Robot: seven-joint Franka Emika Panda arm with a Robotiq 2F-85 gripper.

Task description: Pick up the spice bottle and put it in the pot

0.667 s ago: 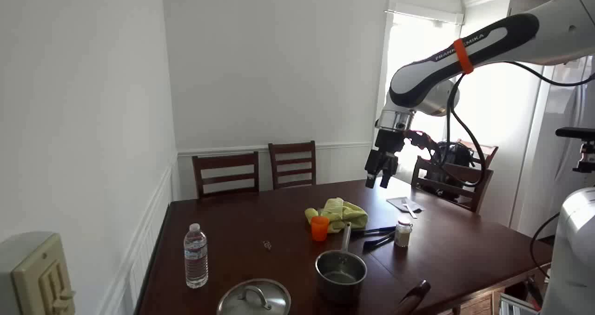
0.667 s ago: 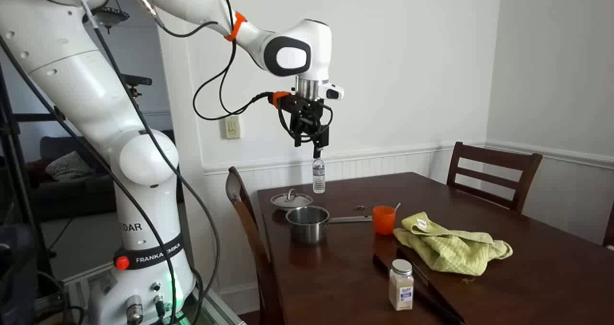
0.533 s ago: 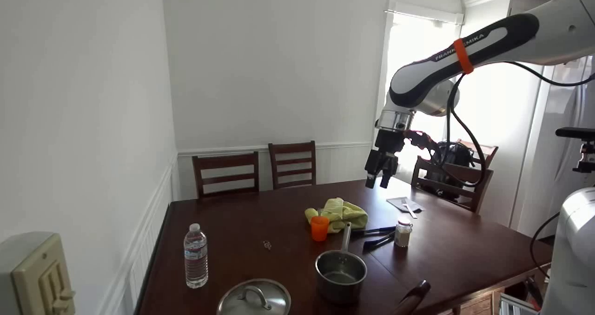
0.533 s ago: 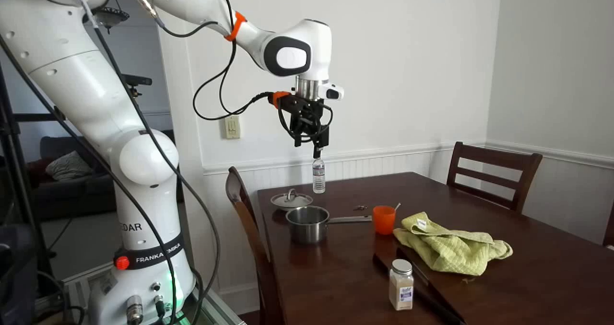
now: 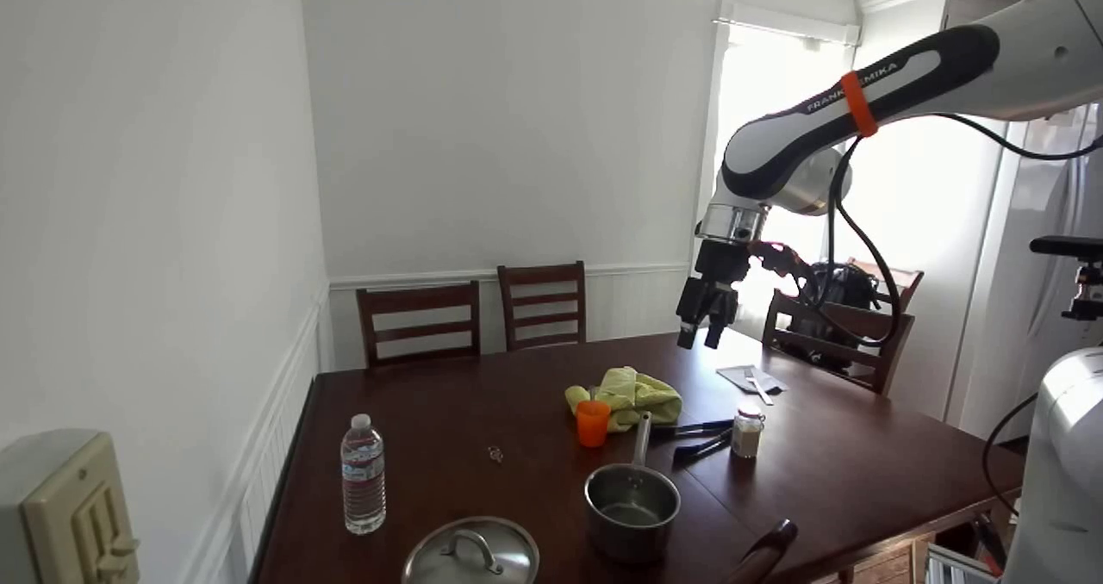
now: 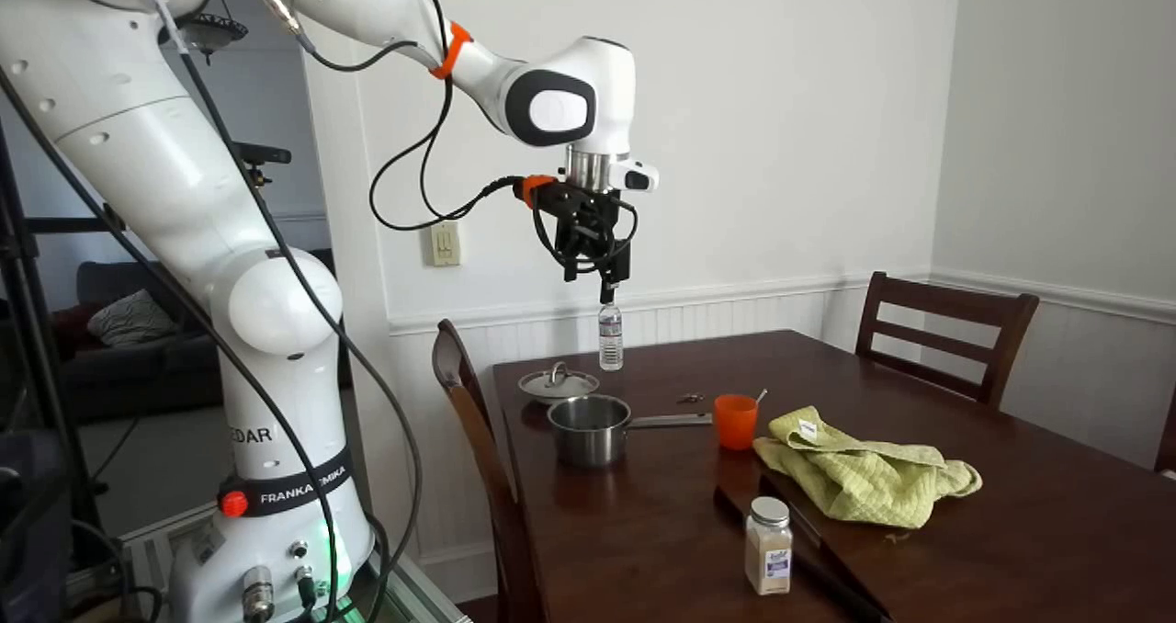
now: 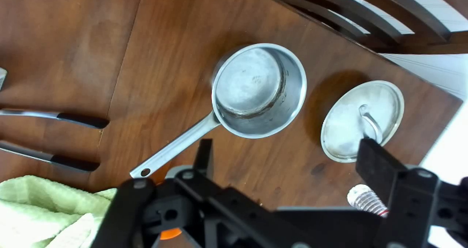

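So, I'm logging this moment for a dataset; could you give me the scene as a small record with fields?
surface: dark brown wooden table
to pick up: small, silver-topped clear spice bottle with pale contents, upright on the table
destination: round grey metal pot, upright, uncovered
cover: round steel lid, off the pot
grasp: black fingers open, above the table, holding nothing
also there: round orange cup, crumpled yellow-green cloth, clear plastic water bottle with white cap
status: spice bottle not yet picked up
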